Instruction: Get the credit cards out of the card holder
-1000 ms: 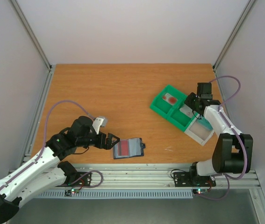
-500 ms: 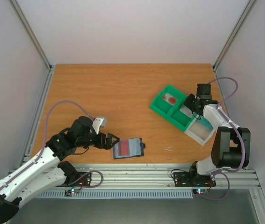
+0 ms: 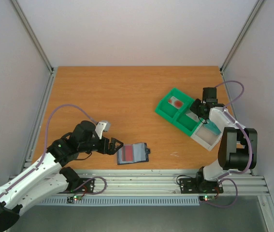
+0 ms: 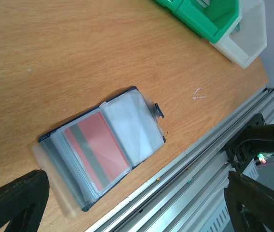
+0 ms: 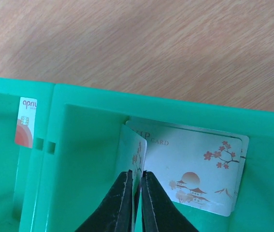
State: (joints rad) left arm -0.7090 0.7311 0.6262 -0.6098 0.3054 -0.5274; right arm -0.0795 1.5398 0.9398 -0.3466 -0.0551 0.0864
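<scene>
Pinching upright card (image 5: 136, 145) edge-on in my right end effector (image 5: 137, 175), fingers nearly together on it, inside middle compartment of green tray (image 5: 93, 104). Second card (image 5: 194, 179) flat on compartment floor just beside, against far wall. Third card (image 5: 25, 123) past divider, next compartment. Whitish bin (image 3: 207, 137) at tray's near end. My left end effector (image 4: 134, 193) spread wide, holding nothing, just beside card holder (image 4: 134, 128), open on worktop (image 4: 54, 58), well apart from tray. Red card (image 4: 95, 150) in its clear sleeve.
</scene>
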